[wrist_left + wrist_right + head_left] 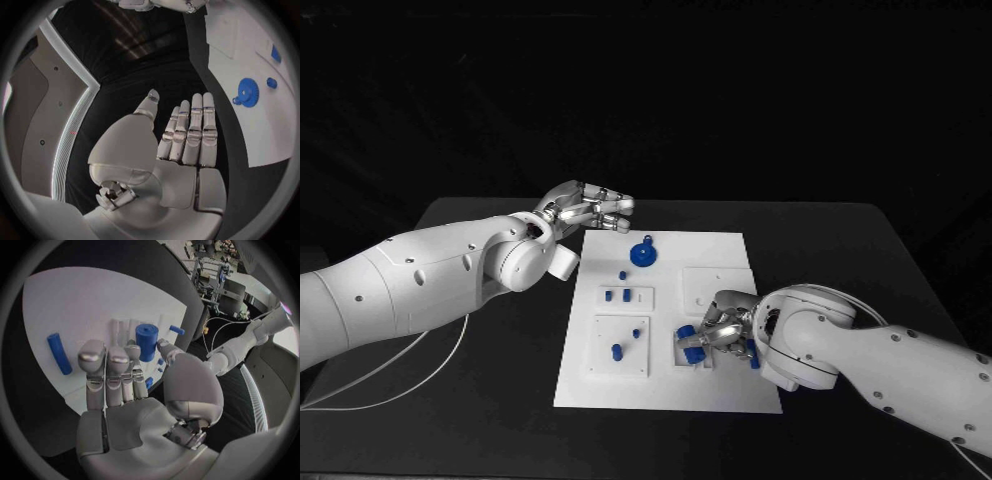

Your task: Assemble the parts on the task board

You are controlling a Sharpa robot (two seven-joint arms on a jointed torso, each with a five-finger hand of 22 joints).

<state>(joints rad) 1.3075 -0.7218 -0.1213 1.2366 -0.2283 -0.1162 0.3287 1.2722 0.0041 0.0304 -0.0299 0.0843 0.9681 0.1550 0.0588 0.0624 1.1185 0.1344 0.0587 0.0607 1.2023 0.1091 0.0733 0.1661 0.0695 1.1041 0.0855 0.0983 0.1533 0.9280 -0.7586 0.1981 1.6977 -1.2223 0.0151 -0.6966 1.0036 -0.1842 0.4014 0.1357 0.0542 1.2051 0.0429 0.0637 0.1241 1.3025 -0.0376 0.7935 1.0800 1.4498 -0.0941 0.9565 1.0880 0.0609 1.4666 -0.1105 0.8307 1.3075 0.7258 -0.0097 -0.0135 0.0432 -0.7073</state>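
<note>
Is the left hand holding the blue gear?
No, the left hand is flat and empty beside the task board, and the blue gear lies on the board.

The task board (718,385) looks like smooth matt white plastic. The blue gear (643,254) and blue cylinder (147,340) look like matt plastic. The surface (488,400) is matt black. Both the left hand (184,137) and right hand (122,375) show glossy silver metal-like fingers.
</note>
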